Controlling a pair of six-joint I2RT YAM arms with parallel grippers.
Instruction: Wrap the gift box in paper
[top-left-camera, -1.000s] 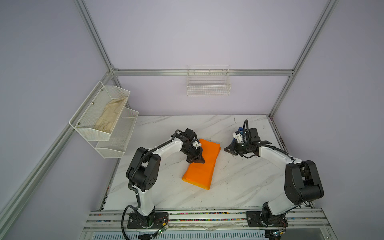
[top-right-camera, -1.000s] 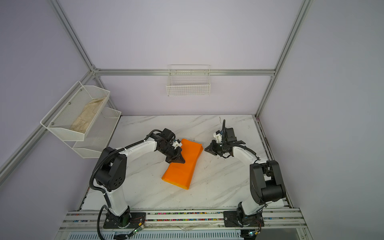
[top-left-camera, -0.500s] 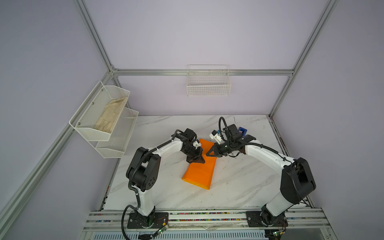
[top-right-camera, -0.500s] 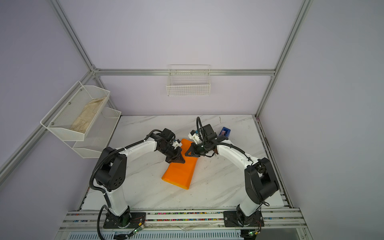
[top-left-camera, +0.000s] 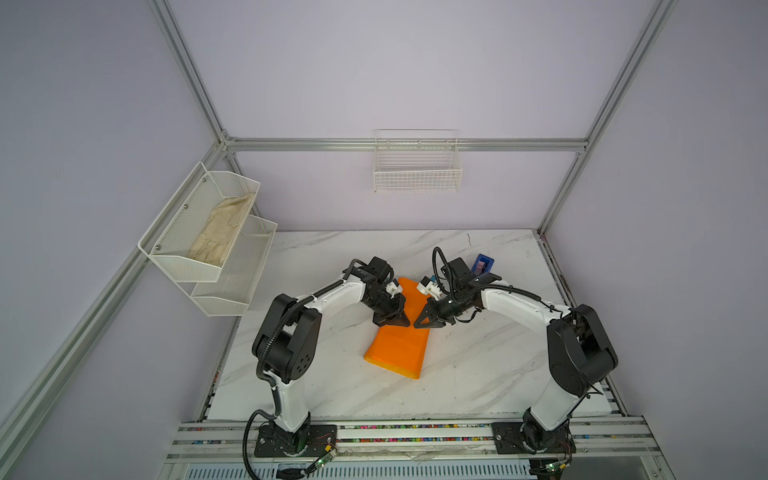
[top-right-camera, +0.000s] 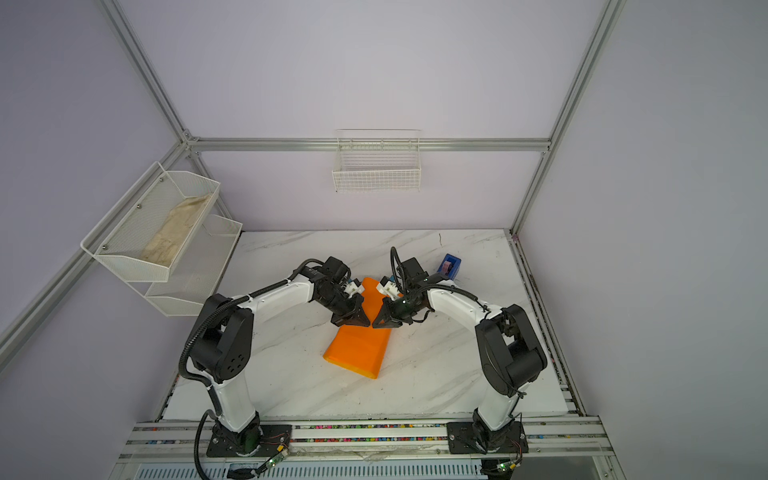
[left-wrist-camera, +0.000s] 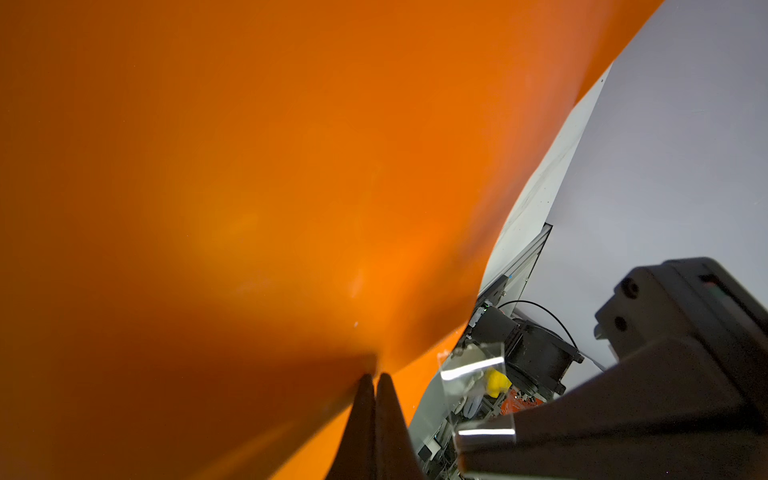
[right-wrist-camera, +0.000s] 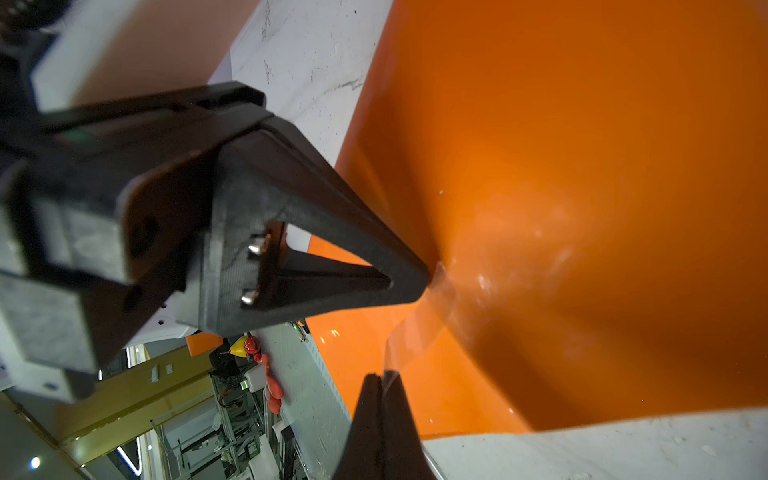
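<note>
- The left gripper (left-wrist-camera: 374, 380) is seen with its fingers (left-wrist-camera: 388, 415) closed together; nothing is held between them, and their tips are pressed against the paper (left-wrist-camera: 249, 187).
- The right gripper (right-wrist-camera: 380, 380) is likewise seen with its fingers (right-wrist-camera: 399, 419) closed; one end of a clear tape strip (right-wrist-camera: 415, 320) is pinched at their tips.
- In the right wrist view, the strip is stretched over the paper (right-wrist-camera: 582, 166) to the tip of the left gripper (right-wrist-camera: 419, 282), where a small dent is noted in the sheet.
- In both top views, the left gripper (top-left-camera: 405, 325) and the right gripper (top-left-camera: 417, 325) are found tip to tip, almost touching, above the middle of the parcel.
- The paper (top-left-camera: 397, 353) is folded into a long orange parcel, laid flat near the centre of the surface (top-left-camera: 478, 374), one end towards the rear wall and the other towards the arm bases.
- The gift box is not visible in any view; whether it is inside the folded paper cannot be told.
- A blue tape dispenser (top-left-camera: 483, 264) is noted behind the right arm, apart from the parcel.
- A wire basket (top-left-camera: 417, 174) is fixed to the rear wall; a mesh rack (top-left-camera: 174, 253) on the left wall holds a pale cloth (top-left-camera: 220, 232).
</note>
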